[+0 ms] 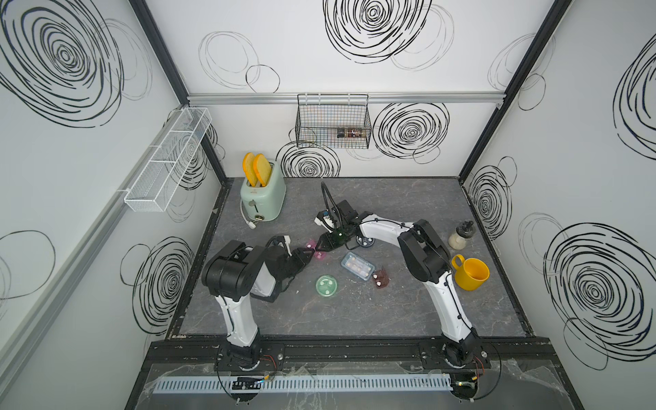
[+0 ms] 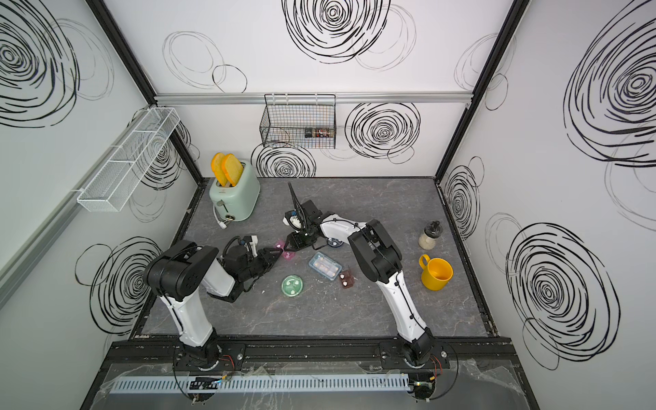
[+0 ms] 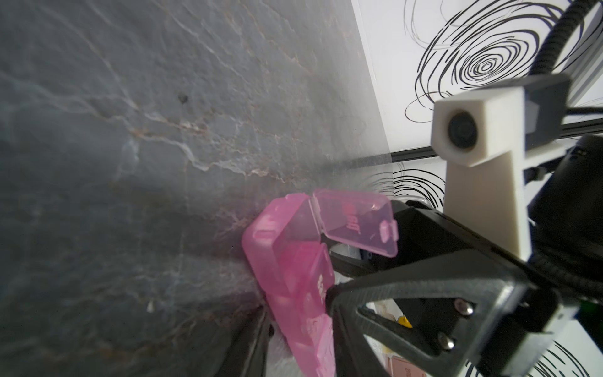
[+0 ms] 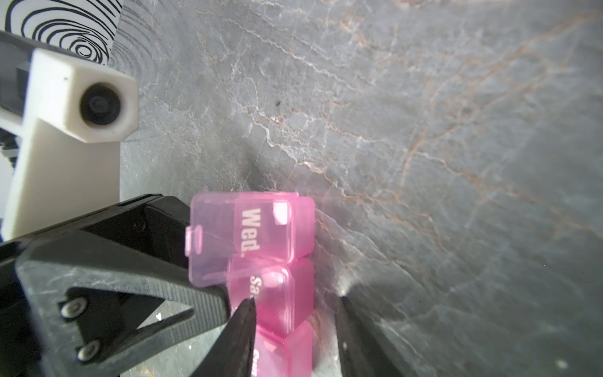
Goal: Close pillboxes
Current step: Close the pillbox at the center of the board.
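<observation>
Five pillboxes lie mid-table: nearest the green round case (image 1: 326,285), then the brown case (image 1: 380,278) and blue-grey case (image 1: 357,266), then the translucent pink pillbox (image 4: 274,261), on edge, its "Wed." lid ajar. The right gripper (image 4: 298,297) straddles it half-open and the left gripper (image 1: 310,252) touches it; neither grip is certain. Farthest is the dark round case (image 1: 365,242).

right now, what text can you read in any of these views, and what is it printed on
"Wed." on the half-open lid of the pink translucent rectangular pillbox.
"Sa", rest hidden, on the next lid.
Lid print in the left wrist view: too blurred.
Labels on the jars in the black wire basket: too small.
</observation>
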`<state>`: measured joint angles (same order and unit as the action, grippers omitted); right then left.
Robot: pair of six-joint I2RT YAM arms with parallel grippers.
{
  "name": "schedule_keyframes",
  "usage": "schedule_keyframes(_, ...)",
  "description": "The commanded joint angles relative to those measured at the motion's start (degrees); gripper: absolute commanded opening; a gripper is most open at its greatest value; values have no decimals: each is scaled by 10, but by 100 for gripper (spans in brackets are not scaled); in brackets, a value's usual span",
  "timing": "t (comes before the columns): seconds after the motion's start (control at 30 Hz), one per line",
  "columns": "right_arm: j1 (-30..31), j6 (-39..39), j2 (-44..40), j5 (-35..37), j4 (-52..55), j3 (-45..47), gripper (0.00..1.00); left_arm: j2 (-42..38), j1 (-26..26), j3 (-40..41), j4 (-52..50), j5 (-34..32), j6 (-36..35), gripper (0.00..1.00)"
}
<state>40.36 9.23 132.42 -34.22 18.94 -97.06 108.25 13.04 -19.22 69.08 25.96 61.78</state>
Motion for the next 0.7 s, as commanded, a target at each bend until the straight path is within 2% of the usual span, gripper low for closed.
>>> schedule_keyframes(0.0, 2, -1, 27, 7, 14, -7, 43, 15, 3, -12, 29, -10, 6, 36)
schedule_keyframes(0.67, 0, -5, 59, 6, 42, -34, 42, 48, 15, -30, 1, -45, -5, 32)
